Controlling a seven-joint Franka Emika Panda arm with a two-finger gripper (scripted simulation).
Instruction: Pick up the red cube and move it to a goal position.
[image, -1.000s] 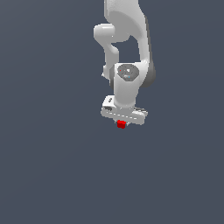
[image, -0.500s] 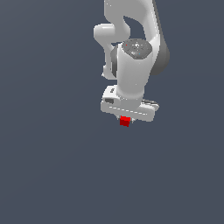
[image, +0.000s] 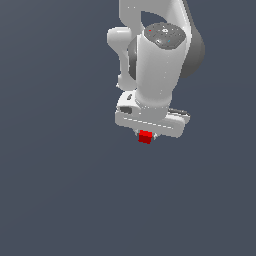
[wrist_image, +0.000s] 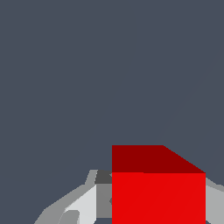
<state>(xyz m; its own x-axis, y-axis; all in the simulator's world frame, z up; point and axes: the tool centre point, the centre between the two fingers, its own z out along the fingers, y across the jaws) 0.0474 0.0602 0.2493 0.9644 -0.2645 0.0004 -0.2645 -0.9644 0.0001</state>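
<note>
The red cube (image: 145, 137) is a tiny bright red block that peeks out just below the white gripper (image: 146, 135) in the exterior view. The gripper's wide white body sits right over it, and the fingers are mostly hidden behind that body. In the wrist view the red cube (wrist_image: 157, 188) fills the near part of the picture, with grey fingers (wrist_image: 83, 203) flanking it on both sides. The gripper is shut on the cube.
A plain dark grey-blue surface (image: 60, 190) surrounds the arm on all sides. No other objects or edges show in either view.
The arm has swung toward the exterior view's right and its wrist has turned upward, carrying the red cube along in the gripper.
</note>
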